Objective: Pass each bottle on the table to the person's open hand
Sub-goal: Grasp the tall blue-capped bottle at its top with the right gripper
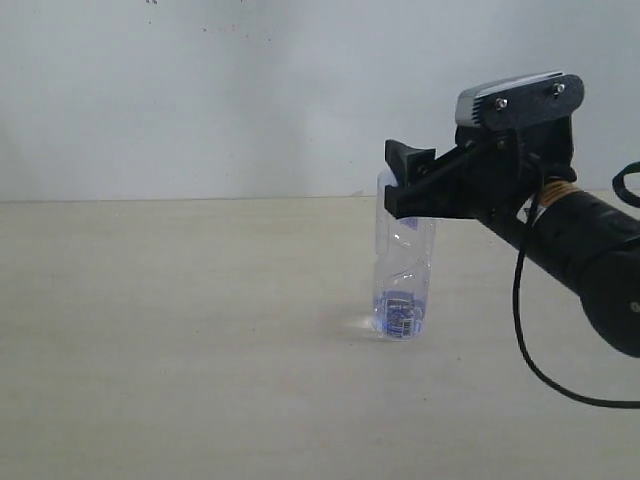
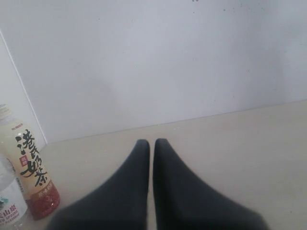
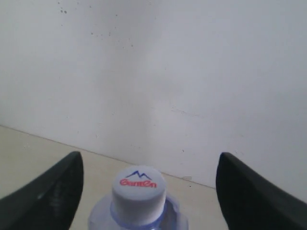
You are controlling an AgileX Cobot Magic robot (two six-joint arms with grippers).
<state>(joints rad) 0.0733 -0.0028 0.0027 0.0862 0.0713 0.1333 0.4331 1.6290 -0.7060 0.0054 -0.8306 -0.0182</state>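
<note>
Standing on the counter: the taller bluish clear bottle (image 1: 403, 275) is upright near the middle of the counter (image 1: 180, 330), with a blue label band round its foot.
Cap: a white cap (image 3: 138, 191) with red lettering and a small blue peak printed on top.
Right fingers (image 1: 409, 163): spread wide, one on each side of the bottle's top at cap level. The right wrist view shows a clear gap to the cap on both sides, and they hold nothing.
Left fingers (image 2: 145, 149): drawn together with only a thin slit between them and nothing in it.
Tea bottle (image 2: 29, 175): pale yellow with black characters and a red base, upright on the counter near the wall (image 2: 144, 62).
Small clear bottle (image 2: 8, 203): just beside the tea bottle and partly cut off by the frame edge. Whether the two touch cannot be told.
Cable (image 1: 520, 300): black, hanging in a loop beneath the right arm.
</note>
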